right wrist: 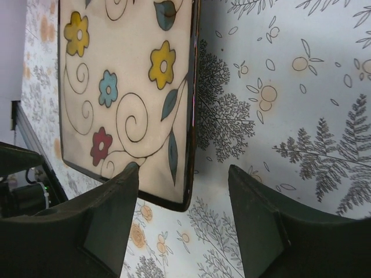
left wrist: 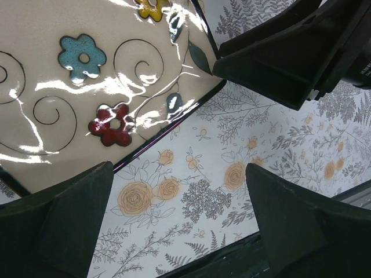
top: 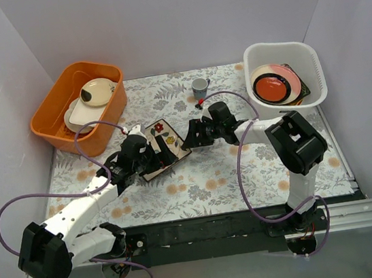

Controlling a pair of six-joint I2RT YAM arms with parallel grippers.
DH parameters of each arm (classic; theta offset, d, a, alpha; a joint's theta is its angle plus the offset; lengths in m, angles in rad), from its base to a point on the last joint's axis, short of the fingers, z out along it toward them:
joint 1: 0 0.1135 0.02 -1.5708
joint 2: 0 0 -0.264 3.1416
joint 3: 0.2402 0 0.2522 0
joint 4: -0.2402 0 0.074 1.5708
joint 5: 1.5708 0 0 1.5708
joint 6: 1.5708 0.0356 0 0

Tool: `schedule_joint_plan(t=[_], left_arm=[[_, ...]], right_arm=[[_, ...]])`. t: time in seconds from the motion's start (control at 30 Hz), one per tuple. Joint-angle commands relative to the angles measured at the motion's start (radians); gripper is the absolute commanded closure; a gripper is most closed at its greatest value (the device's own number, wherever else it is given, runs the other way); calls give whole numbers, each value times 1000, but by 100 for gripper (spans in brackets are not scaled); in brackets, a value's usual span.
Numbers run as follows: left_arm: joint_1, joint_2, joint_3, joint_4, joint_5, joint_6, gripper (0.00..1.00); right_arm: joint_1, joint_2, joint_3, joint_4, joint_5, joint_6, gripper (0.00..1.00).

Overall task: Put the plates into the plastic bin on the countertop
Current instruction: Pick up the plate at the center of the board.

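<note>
The left gripper [left wrist: 178, 174] stands spread as wide as it goes, well above the cloth. One finger [left wrist: 64, 220] overlaps the edge of the cream square plate [left wrist: 69, 87], the other sits over bare fern print, and nothing is clamped between them. Facing it from the plate's other side is the right gripper [right wrist: 182, 171], its jaws also apart though less so. The plate's dark-rimmed corner shows in the gap between its fingers [right wrist: 110, 220], and I can't see either one pressing on it. On the right gripper's black housing, as the left wrist view catches it, there is a speck of white lettering, too small to read. The plate itself is glossy, painted with yellow, blue and red flowers, black curls and teal leaves. It sits about midway between the front and back edges of the countertop [top: 232, 174], a little left of centre and turned askew to those edges (whether one side is lifted off the cloth, I cannot tell). Farther out, the white plastic bin [top: 313, 60] sits in the back right corner. Inside it a red plate [top: 272, 88] ringed in black lies on a pinkish plate [top: 263, 72], with a dark square plate [top: 301, 89] poking out beside them. A small grey-blue cup [top: 200, 87] stands near the middle of the back edge. An orange tub [top: 47, 123] fills the back left corner, holding cream dishes [top: 97, 91] with a brown spot.
</note>
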Motion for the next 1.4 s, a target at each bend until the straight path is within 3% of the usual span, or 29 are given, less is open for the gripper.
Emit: schedule_joint_plan(t=[0.0, 0.37, 1.07, 1.23, 1.37], left_arm=[[2, -22, -6, -23, -34, -11, 2], [2, 33, 22, -1, -33, 28, 2], [2, 159, 54, 103, 63, 88, 2], [3, 133, 46, 89, 55, 81, 2], [3, 87, 36, 59, 36, 67, 2]], right_arm=[[1, 31, -14, 190, -95, 102, 32], [0, 131, -40, 313, -147, 217, 50], [3, 257, -61, 511, -205, 380, 71], [3, 280, -52, 566, -245, 424, 95], [4, 263, -47, 562, -248, 421, 99]])
